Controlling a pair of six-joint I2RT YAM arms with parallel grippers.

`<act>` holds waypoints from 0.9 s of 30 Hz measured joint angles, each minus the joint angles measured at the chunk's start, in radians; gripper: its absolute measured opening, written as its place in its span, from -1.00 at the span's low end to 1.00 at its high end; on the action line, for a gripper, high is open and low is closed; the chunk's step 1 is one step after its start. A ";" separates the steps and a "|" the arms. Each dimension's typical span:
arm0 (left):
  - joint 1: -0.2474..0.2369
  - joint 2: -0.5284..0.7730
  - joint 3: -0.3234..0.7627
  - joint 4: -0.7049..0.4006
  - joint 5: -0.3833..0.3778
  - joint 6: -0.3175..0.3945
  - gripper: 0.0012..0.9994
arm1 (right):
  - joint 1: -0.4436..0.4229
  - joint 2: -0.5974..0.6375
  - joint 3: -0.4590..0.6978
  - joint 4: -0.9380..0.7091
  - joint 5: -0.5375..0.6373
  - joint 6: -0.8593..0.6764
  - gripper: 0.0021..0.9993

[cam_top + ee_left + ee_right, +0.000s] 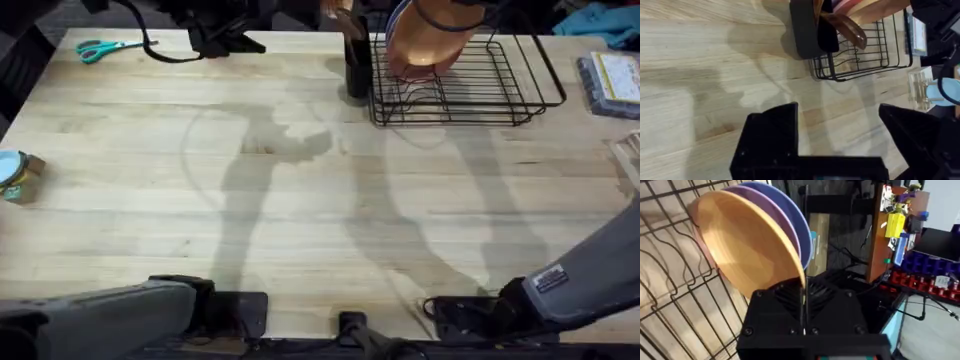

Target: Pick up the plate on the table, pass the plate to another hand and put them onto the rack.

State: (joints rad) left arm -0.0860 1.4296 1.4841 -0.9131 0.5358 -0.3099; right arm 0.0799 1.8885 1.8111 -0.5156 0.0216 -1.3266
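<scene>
right gripper (804,311) clamping plate (747,250) edge, over rack (670,300)

Plate (742,255): orange-tan, matte, on edge over rack. Rack (470,85): black wire, far right of table (300,190), pale wood.

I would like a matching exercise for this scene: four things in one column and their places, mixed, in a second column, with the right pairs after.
Things:
1. plate
2. scissors
3. utensil holder
4. left gripper

Places:
A. far left corner of the table
B. standing in the rack, right fingers shut on its rim
C. open above bare wood
D. against the rack's left end

Pairs: 1-B, 2-A, 3-D, 4-C
</scene>
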 joint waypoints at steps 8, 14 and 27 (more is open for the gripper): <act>0.000 0.000 0.000 -0.010 0.000 0.000 0.99 | -0.006 0.036 0.000 -0.041 0.000 0.007 -0.94; 0.000 0.000 0.000 -0.016 0.000 0.000 0.99 | -0.013 0.028 -0.112 0.002 0.003 0.006 -0.94; 0.000 0.000 0.000 -0.015 0.000 0.000 0.99 | -0.013 0.017 -0.128 -0.017 0.000 -0.009 -0.50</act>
State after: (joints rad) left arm -0.0860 1.4293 1.4841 -0.9284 0.5358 -0.3099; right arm 0.0669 1.9056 1.6831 -0.5328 0.0216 -1.3355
